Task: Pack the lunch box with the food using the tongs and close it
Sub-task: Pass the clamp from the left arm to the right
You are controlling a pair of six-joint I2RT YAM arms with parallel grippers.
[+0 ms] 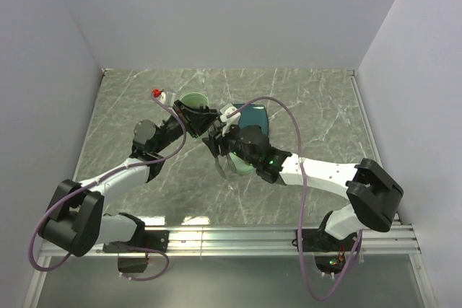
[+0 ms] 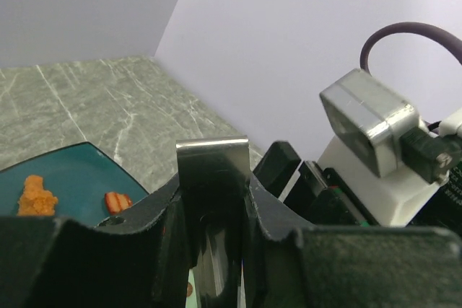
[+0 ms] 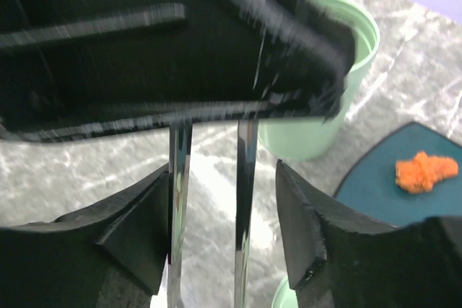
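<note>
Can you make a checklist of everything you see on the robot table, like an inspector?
Surface: grey-green marbled table, no spills seen.
Job's things: mint lunch box upright and open; teal plate holds a fried chunk and a sausage piece; metal tongs passing between both grippers.
Clutter: a light green cup-like container at the back.
Grippers: left gripper shut on the tongs' end; right gripper around the two tong arms, grip unclear.
Cables: purple cable loops over the right arm.
Surroundings: plain pale walls.
</note>
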